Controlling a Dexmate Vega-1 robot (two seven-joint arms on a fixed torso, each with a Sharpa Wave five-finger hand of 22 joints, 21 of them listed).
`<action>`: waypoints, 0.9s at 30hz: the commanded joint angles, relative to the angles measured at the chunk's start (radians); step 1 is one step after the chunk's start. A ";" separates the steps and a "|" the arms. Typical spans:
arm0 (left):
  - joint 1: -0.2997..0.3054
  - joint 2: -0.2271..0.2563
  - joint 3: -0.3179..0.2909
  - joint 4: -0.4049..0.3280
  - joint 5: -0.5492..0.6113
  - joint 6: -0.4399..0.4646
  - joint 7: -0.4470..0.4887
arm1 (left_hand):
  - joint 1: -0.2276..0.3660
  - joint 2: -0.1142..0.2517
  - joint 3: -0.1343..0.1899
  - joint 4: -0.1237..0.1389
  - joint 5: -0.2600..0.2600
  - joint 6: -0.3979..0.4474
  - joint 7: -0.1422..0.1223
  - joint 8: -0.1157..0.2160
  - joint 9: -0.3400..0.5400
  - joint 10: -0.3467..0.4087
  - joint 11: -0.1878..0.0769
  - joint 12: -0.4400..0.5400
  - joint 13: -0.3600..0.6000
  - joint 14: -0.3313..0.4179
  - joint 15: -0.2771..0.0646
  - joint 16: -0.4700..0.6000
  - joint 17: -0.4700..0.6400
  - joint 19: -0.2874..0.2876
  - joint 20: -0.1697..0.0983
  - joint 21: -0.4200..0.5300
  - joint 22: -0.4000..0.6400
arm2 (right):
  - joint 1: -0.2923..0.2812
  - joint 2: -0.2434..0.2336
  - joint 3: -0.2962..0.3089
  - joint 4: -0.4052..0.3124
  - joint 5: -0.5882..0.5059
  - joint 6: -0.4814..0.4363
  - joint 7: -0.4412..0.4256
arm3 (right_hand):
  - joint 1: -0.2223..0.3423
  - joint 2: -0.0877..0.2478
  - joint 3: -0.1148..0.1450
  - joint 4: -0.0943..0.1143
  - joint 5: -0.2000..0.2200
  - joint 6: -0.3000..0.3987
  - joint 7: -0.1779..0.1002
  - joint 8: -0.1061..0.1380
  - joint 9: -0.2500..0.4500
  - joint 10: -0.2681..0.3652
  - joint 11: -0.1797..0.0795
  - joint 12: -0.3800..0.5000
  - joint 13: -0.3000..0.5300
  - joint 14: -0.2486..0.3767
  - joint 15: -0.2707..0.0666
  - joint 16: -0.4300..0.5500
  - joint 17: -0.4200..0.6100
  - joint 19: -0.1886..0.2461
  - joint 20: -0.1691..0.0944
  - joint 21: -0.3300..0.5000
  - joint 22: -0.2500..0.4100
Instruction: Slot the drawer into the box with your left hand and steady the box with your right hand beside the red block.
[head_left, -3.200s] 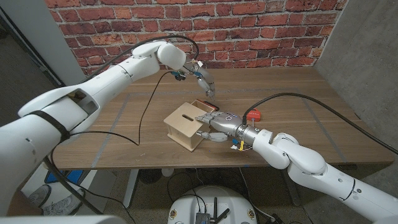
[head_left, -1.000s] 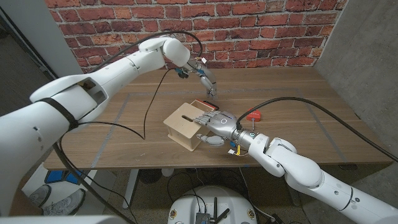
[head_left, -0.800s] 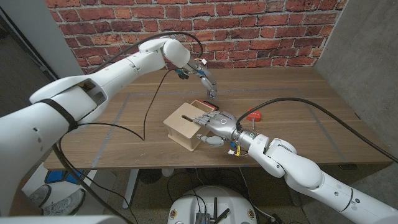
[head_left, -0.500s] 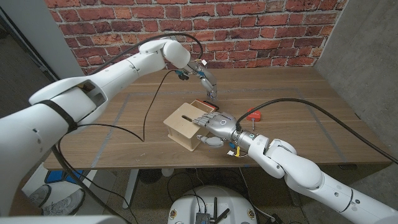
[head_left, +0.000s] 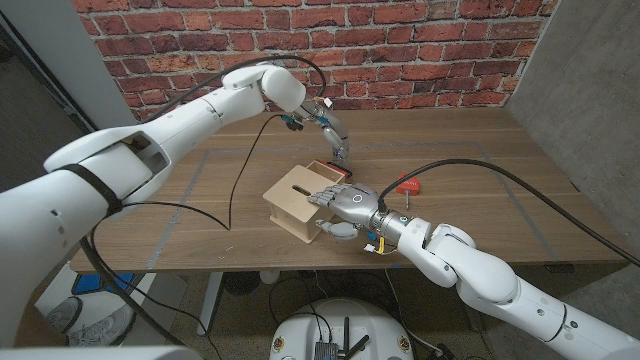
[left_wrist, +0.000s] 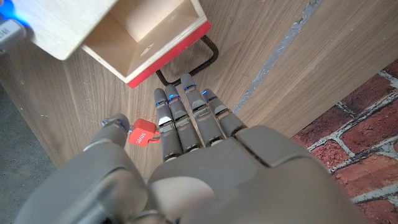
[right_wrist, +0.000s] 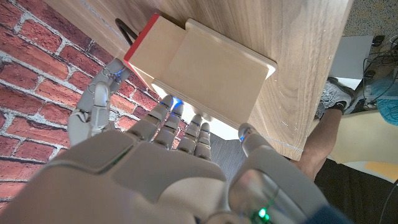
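Observation:
The light wooden box (head_left: 296, 204) stands near the table's front edge. The drawer (head_left: 324, 170), red-fronted with a black loop handle, sticks partway out of its far end. My left hand (head_left: 334, 134) hovers just beyond the handle, fingers straight and apart, holding nothing. My right hand (head_left: 346, 205) lies against the box's right side, fingers touching its top edge, thumb at the front face. The red block (head_left: 408, 184) lies on the table right of that hand. In the left wrist view my left hand (left_wrist: 186, 134) points at the drawer (left_wrist: 144, 32), with the red block (left_wrist: 143, 134) near the thumb. The right wrist view shows my right hand (right_wrist: 180, 162) at the box (right_wrist: 208, 65).
The wooden table (head_left: 500, 160) reaches back to a brick wall (head_left: 420, 50). Black cables (head_left: 235, 170) trail across the tabletop left of the box and loop off the right arm (head_left: 480, 165). The front table edge runs just in front of the box.
My right hand has stayed at the box's right side, barely moving. My left hand has stayed behind the drawer, barely moving.

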 joint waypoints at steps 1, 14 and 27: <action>0.011 0.013 -0.008 -0.015 -0.003 -0.001 -0.003 | -0.002 0.013 0.008 -0.003 0.003 0.013 0.001 0.007 0.002 0.024 0.003 0.008 0.000 0.017 -0.113 0.001 0.002 0.014 -0.148 0.005 0.003 | 0.004 0.006 -0.005 0.007 0.023 0.005 0.009 | 0.006 0.052 0.002 0.005 -0.005 0.009 -0.001 0.007 0.004 0.010 -0.002 0.005 0.006 0.012 -0.134 0.009 0.006 0.012 -0.128 0.010 0.003; 0.005 0.003 -0.008 0.023 -0.015 -0.028 -0.005 | -0.017 0.023 0.021 -0.011 0.002 0.049 0.000 0.016 0.003 0.053 -0.008 0.012 0.001 0.045 -0.120 0.003 0.003 0.019 -0.149 0.004 0.003 | 0.017 0.014 -0.018 0.012 0.018 0.006 0.014 | 0.004 0.051 -0.003 0.012 -0.012 0.028 0.005 0.011 0.005 0.032 0.004 0.015 0.009 0.019 -0.136 0.018 0.015 0.023 -0.131 0.011 0.003; -0.009 -0.021 0.005 0.084 -0.034 -0.056 -0.015 | -0.035 0.029 0.039 -0.021 0.001 0.081 0.007 0.019 0.004 0.098 -0.015 0.018 0.001 0.076 -0.122 0.002 0.004 0.037 -0.146 0.006 0.003 | 0.031 0.018 -0.021 0.015 0.017 0.008 0.024 | 0.010 0.055 0.000 0.010 -0.013 0.027 0.003 0.007 0.005 0.034 0.000 0.015 0.010 0.015 -0.135 0.020 0.018 0.023 -0.135 0.009 0.003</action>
